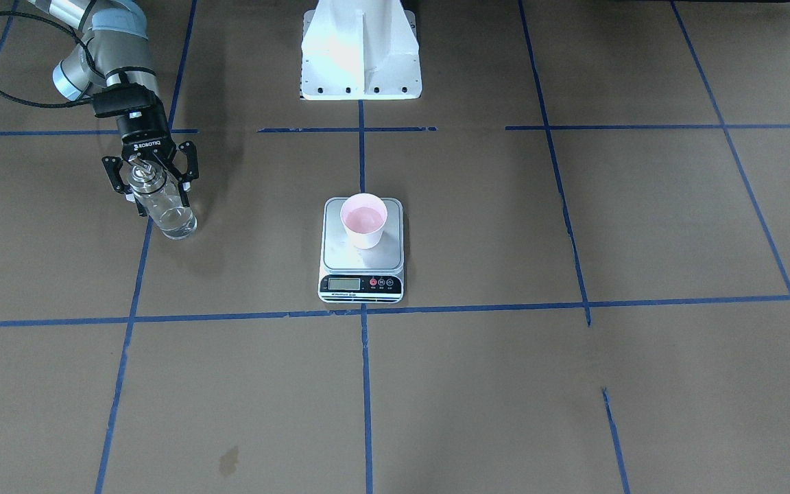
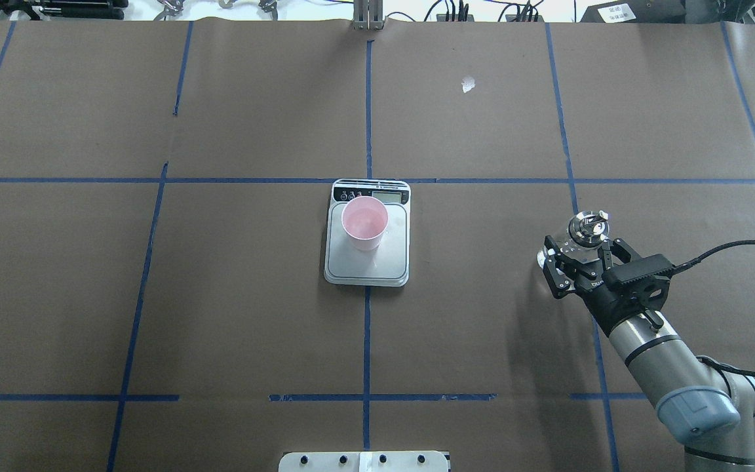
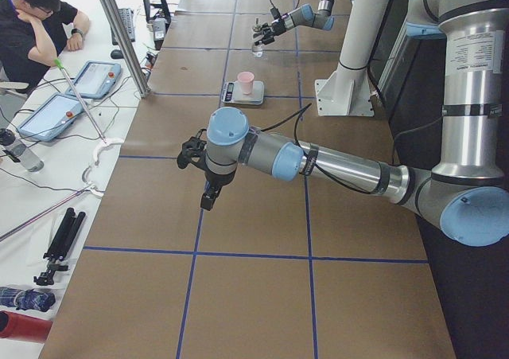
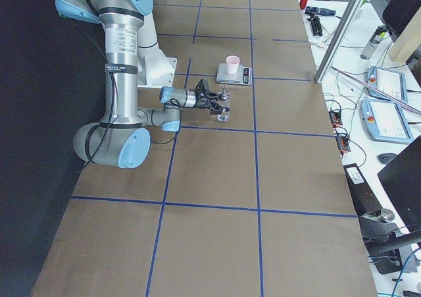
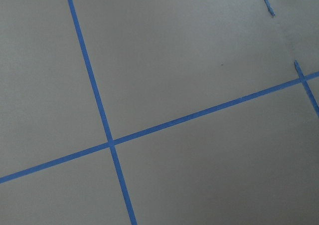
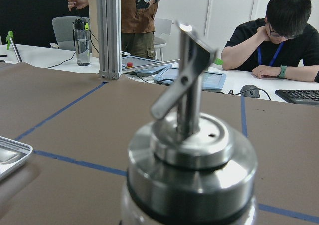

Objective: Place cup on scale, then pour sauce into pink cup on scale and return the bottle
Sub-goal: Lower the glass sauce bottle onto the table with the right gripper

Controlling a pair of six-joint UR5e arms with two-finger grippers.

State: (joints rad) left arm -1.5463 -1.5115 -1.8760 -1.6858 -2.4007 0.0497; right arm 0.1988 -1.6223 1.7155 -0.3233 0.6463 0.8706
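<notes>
- Cup (image 1: 364, 221) stands upright on the scale (image 1: 361, 262), middle of the front-facing frame. It sits near the middle of the steel platform. Display digits are too small to read.
- Cannot tell whether the cup holds any liquid.
- Bottle (image 1: 164, 206) is upright between the fingers of the right gripper, left of centre in the front-facing frame, well apart from the scale. Spout and metal cap fill the lower middle of the right wrist view.
- A shallow layer of clear sauce (image 1: 177, 225) lies at the bottom of the bottle.
- Right gripper (image 1: 162, 195) is level with the bottle. Its jaws are set wide with one finger down each side of the glass. Cannot tell whether the pads press on it or stand just clear.
- Left gripper (image 3: 199, 174) hangs above bare table in the middle of the left-side frame, far from scale and bottle. Cannot tell its opening from this view. Its wrist camera shows only brown paper and blue tape lines (image 5: 112, 142).
- A person (image 3: 36, 25) sits at the side bench, upper left of that frame.
</notes>
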